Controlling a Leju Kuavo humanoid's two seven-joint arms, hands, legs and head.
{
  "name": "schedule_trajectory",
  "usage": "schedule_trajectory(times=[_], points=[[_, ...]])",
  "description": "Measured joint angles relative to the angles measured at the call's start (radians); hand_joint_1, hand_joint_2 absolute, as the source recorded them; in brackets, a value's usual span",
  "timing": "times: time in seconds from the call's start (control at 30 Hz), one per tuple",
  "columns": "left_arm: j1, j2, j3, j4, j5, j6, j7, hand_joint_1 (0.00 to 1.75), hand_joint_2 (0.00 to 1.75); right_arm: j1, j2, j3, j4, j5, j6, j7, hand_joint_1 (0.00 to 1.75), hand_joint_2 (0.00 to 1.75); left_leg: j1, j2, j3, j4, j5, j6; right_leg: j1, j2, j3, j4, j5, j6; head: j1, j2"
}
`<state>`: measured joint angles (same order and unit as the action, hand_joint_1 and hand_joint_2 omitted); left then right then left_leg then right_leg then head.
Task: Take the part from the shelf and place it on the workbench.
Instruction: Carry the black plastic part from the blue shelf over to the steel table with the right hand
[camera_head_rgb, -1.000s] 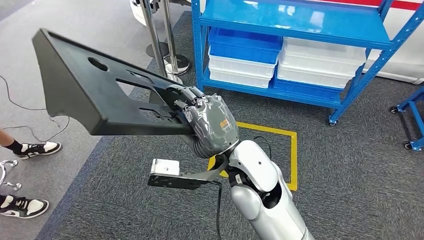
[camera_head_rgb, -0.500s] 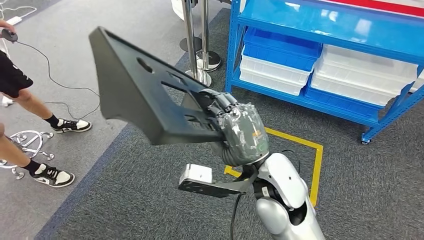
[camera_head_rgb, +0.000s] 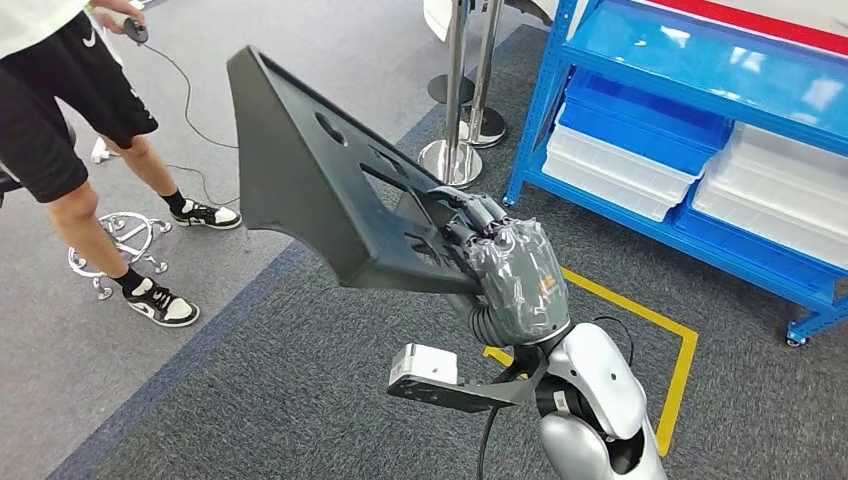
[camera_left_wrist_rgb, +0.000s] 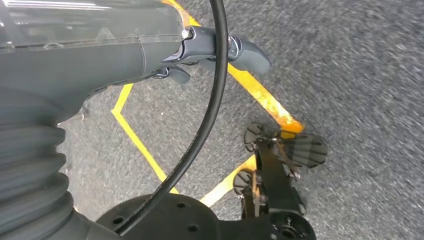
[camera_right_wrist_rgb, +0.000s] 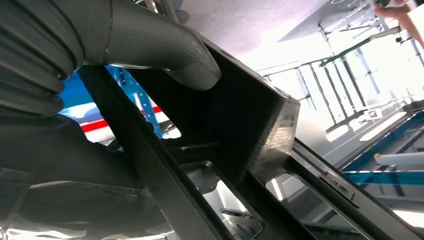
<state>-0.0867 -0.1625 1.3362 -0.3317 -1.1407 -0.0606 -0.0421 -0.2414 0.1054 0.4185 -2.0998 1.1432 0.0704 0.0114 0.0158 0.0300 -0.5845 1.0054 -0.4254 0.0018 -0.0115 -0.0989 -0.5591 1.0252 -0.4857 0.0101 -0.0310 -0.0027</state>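
Note:
The part (camera_head_rgb: 310, 190) is a large black plastic panel with cut-outs and a raised rim. My right hand (camera_head_rgb: 515, 275) grips it at one end and holds it tilted up in the air over the carpet, its far end pointing away to the left. In the right wrist view the panel (camera_right_wrist_rgb: 240, 120) crosses the picture, with my grey thumb (camera_right_wrist_rgb: 165, 45) pressed on its face. My left hand (camera_left_wrist_rgb: 100, 55) hangs over the floor with nothing in it, thumb stretched out.
A blue shelf (camera_head_rgb: 700, 70) with blue and white bins (camera_head_rgb: 620, 150) stands at the right. Two chrome posts (camera_head_rgb: 455, 150) stand beside it. A person (camera_head_rgb: 60, 120) holding a cabled controller stands at the left. Yellow tape (camera_head_rgb: 680, 350) marks a square on the grey carpet.
The whole view has swung left: the shelf has slid towards the right edge and the person has come further into view. The panel stays in my right hand's grip.

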Motion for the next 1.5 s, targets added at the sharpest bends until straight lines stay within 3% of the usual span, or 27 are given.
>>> schedule_trajectory(times=[0.07,0.13,0.17,0.2,0.27,0.33,0.4,0.47,0.53,0.6,0.67,0.7,0.73,0.8,0.87,0.9,0.97,1.03,1.13,1.17,1.2,1.23,1.27,1.33,1.4,1.47,1.5], points=[[0.0,-0.002,-0.001,-0.001,0.0,-0.005,0.0,0.0,1.75,0.004,-0.003,-0.008,-0.007,-0.001,0.0,-0.001,1.75,1.75,0.003,-0.021,0.0,-0.007,0.008,0.013,-0.005,0.052,-0.035,0.081,-0.054,0.006,0.0,0.0],[-0.002,-0.003,-0.002,-0.002,0.0,-0.009,-0.002,0.0,1.75,0.012,-0.008,-0.014,-0.01,-0.001,0.0,-0.001,1.75,1.75,0.001,-0.044,-0.005,-0.007,0.011,0.019,-0.004,0.087,-0.101,0.215,-0.116,0.005,0.0,0.0],[-0.002,-0.003,-0.002,-0.002,0.0,-0.01,-0.002,0.0,1.75,0.016,-0.01,-0.017,-0.01,-0.001,0.0,-0.001,1.75,1.75,-0.001,-0.058,-0.007,-0.006,0.012,0.021,-0.003,0.092,-0.125,0.26,-0.127,0.005,0.0,0.0],[-0.002,-0.003,-0.002,-0.002,0.0,-0.01,-0.003,0.0,1.75,0.018,-0.013,-0.019,-0.011,-0.001,0.0,-0.001,1.75,1.75,-0.003,-0.073,-0.008,-0.004,0.013,0.021,-0.002,0.095,-0.132,0.271,-0.117,0.003,0.0,0.0],[0.0,-0.003,-0.002,-0.002,0.0,-0.01,-0.004,0.0,1.75,0.021,-0.015,-0.024,-0.011,-0.001,-0.001,-0.002,1.75,1.75,-0.004,-0.102,-0.009,0.001,0.012,0.02,-0.002,0.107,-0.089,0.179,-0.05,-0.003,0.0,0.0],[-0.001,-0.005,-0.002,-0.003,0.0,-0.011,-0.006,0.0,1.75,0.02,-0.016,-0.031,-0.013,-0.002,-0.001,-0.003,1.75,1.75,-0.004,-0.129,-0.015,0.01,0.011,0.015,-0.005,0.158,-0.032,0.054,0.002,-0.011,0.0,0.0],[-0.001,-0.007,-0.002,-0.003,0.0,-0.012,-0.008,0.0,1.75,0.021,-0.017,-0.035,-0.015,-0.004,-0.001,-0.005,1.75,1.75,-0.001,-0.151,-0.027,0.016,0.013,0.002,-0.003,0.186,-0.015,0.008,0.01,-0.014,0.0,0.0],[0.003,-0.007,-0.003,-0.003,0.0,-0.011,-0.008,0.0,1.75,0.02,-0.017,-0.037,-0.017,-0.004,-0.001,-0.006,1.75,1.75,0.003,-0.164,-0.034,0.015,0.017,-0.012,-0.001,0.163,-0.014,0.001,0.015,-0.019,0.0,0.0],[0.005,-0.007,-0.003,-0.003,0.0,-0.01,-0.008,0.0,1.75,0.019,-0.017,-0.038,-0.018,-0.005,-0.001,-0.006,1.75,1.75,-0.001,-0.121,-0.049,0.046,-0.004,-0.022,-0.006,0.137,-0.007,-0.01,0.02,-0.032,0.0,0.0],[0.002,-0.008,-0.003,-0.004,0.0,-0.01,-0.008,0.0,1.75,0.02,-0.017,-0.04,-0.019,-0.005,-0.001,-0.006,1.75,1.75,-0.002,-0.059,-0.097,0.153,-0.063,-0.03,-0.005,0.106,-0.002,-0.015,0.02,-0.04,0.0,0.0],[-0.001,-0.008,-0.003,-0.004,0.0,-0.01,-0.008,0.0,1.75,0.022,-0.017,-0.041,-0.019,-0.005,-0.001,-0.007,1.75,1.75,0.003,-0.04,-0.151,0.27,-0.111,-0.038,-0.003,0.075,-0.002,-0.014,0.018,-0.042,0.0,0.0],[0.0,-0.008,-0.003,-0.004,0.0,-0.01,-0.008,0.0,1.75,0.022,-0.017,-0.041,-0.019,-0.005,-0.001,-0.007,1.75,1.75,0.004,-0.037,-0.158,0.288,-0.111,-0.04,-0.002,0.06,-0.002,-0.013,0.017,-0.041,0.0,0.0],[0.001,-0.008,-0.003,-0.004,0.0,-0.01,-0.008,0.0,1.75,0.022,-0.017,-0.042,-0.019,-0.005,-0.001,-0.007,1.75,1.75,0.005,-0.034,-0.144,0.268,-0.094,-0.041,-0.002,0.047,-0.002,-0.011,0.015,-0.04,0.0,0.0],[0.001,-0.007,-0.003,-0.005,0.0,-0.01,-0.008,0.0,1.75,0.022,-0.017,-0.043,-0.019,-0.006,-0.001,-0.007,1.75,1.75,0.003,-0.001,-0.072,0.136,-0.037,-0.037,-0.001,0.021,0.002,-0.008,0.009,-0.034,0.0,0.0],[-0.002,-0.006,-0.003,-0.006,0.0,-0.01,-0.008,0.0,1.75,0.02,-0.017,-0.045,-0.02,-0.006,-0.001,-0.008,1.75,1.75,-0.005,0.03,-0.018,0.033,-0.007,-0.021,0.003,0.0,0.004,-0.004,0.003,-0.025,0.0,0.0],[-0.003,-0.006,-0.003,-0.006,0.0,-0.01,-0.008,0.0,1.75,0.02,-0.017,-0.045,-0.02,-0.006,-0.001,-0.008,1.75,1.75,-0.009,0.034,-0.013,0.018,-0.007,-0.012,0.005,-0.009,0.005,-0.004,0.001,-0.02,0.0,0.0],[0.0,-0.006,-0.003,-0.006,0.0,-0.009,-0.009,0.0,1.75,0.019,-0.017,-0.048,-0.02,-0.006,-0.001,-0.009,1.75,1.75,-0.011,0.011,-0.015,0.014,-0.002,0.002,0.007,-0.025,0.008,-0.008,0.0,-0.009,0.0,0.0],[0.003,-0.006,-0.003,-0.007,0.0,-0.009,-0.009,0.0,1.75,0.017,-0.017,-0.051,-0.019,-0.006,-0.001,-0.009,1.75,1.75,-0.007,-0.011,-0.012,0.003,0.007,0.016,0.003,0.003,0.003,0.015,-0.021,0.0,0.0,0.0],[-0.001,-0.006,-0.005,-0.007,-0.001,-0.01,-0.009,0.0,1.75,0.017,-0.019,-0.059,-0.019,-0.009,-0.001,-0.01,1.75,1.75,-0.004,-0.044,-0.012,-0.003,0.014,0.029,-0.003,0.079,-0.073,0.181,-0.111,0.004,0.0,0.0],[-0.002,-0.006,-0.006,-0.008,-0.001,-0.011,-0.009,0.0,1.75,0.019,-0.019,-0.061,-0.019,-0.009,-0.001,-0.01,1.75,1.75,-0.005,-0.058,-0.013,-0.002,0.015,0.029,-0.002,0.088,-0.104,0.239,-0.131,0.004,0.0,0.0],[-0.002,-0.006,-0.007,-0.008,-0.001,-0.012,-0.009,0.0,1.75,0.02,-0.02,-0.064,-0.018,-0.009,-0.001,-0.01,1.75,1.75,-0.006,-0.072,-0.014,-0.001,0.015,0.03,-0.002,0.092,-0.123,0.271,-0.132,0.004,0.0,0.0],[-0.001,-0.005,-0.008,-0.008,-0.001,-0.012,-0.009,0.0,1.75,0.021,-0.021,-0.066,-0.018,-0.01,-0.001,-0.01,1.75,1.75,-0.006,-0.088,-0.014,0.001,0.015,0.029,-0.003,0.095,-0.124,0.262,-0.112,0.003,0.0,0.0],[-0.001,-0.005,-0.009,-0.008,-0.002,-0.012,-0.009,0.0,1.75,0.02,-0.021,-0.067,-0.018,-0.01,-0.001,-0.01,1.75,1.75,-0.006,-0.104,-0.014,0.004,0.014,0.028,-0.003,0.1,-0.106,0.218,-0.076,0.002,0.0,0.0],[-0.001,-0.006,-0.012,-0.009,-0.003,-0.013,-0.01,0.0,1.75,0.02,-0.021,-0.069,-0.018,-0.011,-0.001,-0.01,1.75,1.75,-0.006,-0.133,-0.018,0.013,0.011,0.023,-0.007,0.143,-0.05,0.084,-0.007,-0.003,0.0,0.0],[-0.001,-0.007,-0.015,-0.011,-0.004,-0.013,-0.01,0.0,1.75,0.019,-0.021,-0.07,-0.019,-0.012,-0.001,-0.011,1.75,1.75,-0.006,-0.157,-0.027,0.02,0.011,0.011,-0.008,0.176,-0.023,0.015,0.014,-0.005,0.0,0.0],[0.004,-0.007,-0.017,-0.013,-0.004,-0.013,-0.012,0.0,1.75,0.018,-0.021,-0.07,-0.019,-0.012,-0.001,-0.011,1.75,1.75,-0.002,-0.18,-0.035,0.018,0.014,-0.004,-0.006,0.163,-0.02,0.008,0.013,-0.01,0.0,0.0],[0.007,-0.007,-0.017,-0.014,-0.004,-0.013,-0.012,0.0,1.75,0.016,-0.021,-0.07,-0.018,-0.012,-0.001,-0.011,1.75,1.75,0.0,-0.176,-0.037,0.02,0.013,-0.01,-0.006,0.151,-0.017,0.004,0.015,-0.016,0.0,0.0]])
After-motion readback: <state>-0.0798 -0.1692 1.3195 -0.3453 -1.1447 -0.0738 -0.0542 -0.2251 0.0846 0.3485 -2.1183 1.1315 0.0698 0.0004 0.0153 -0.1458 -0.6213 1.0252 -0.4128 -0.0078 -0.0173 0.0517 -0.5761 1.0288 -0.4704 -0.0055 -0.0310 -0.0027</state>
